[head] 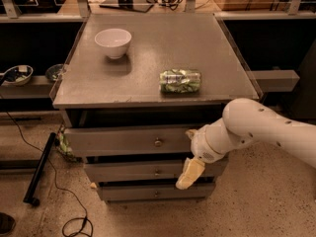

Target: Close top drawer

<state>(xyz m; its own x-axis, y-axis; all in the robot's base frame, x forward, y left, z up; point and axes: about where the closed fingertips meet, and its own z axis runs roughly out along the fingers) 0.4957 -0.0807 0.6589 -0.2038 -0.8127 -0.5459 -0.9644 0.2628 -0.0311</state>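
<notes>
- Top drawer (123,141): the uppermost of three in a grey cabinet, directly under the tabletop (212,38). It stands a little way out, with a dark gap above its front, so it is not yet shut.
- Hand (190,169): at the right end of the drawer front and seemingly against it. A pale yellowish tip hangs down over the drawer below. The hand is open, not clenched.
- Arm (266,130): a smooth, white, rounded shell reaching in from the right.
- Step in hand, as a judgement: the closing push looks well along, with only the last stretch left.
- Next move, as a judgement: a steady push straight back until the front lies level with the cabinet. The contact is off to the right, away from the knob (158,142), so the drawer may skew and bind. A slow, even push would suit.
- Drawer front: a flat, plain, matte grey panel, with the one small round metal knob at its centre.
- Lower drawers (138,171): two, in the same grey, with shorter fronts and similar knobs.
- Tabletop: dull grey, scuffed and roughly square.
- Bowl (113,41): white, glossy and round, on the tabletop's far left.
- Packet (180,81): crumpled, green and silvery, lying on its side near the front edge, well apart from the bowl.
- Floor (256,206): pale and speckled.
</notes>
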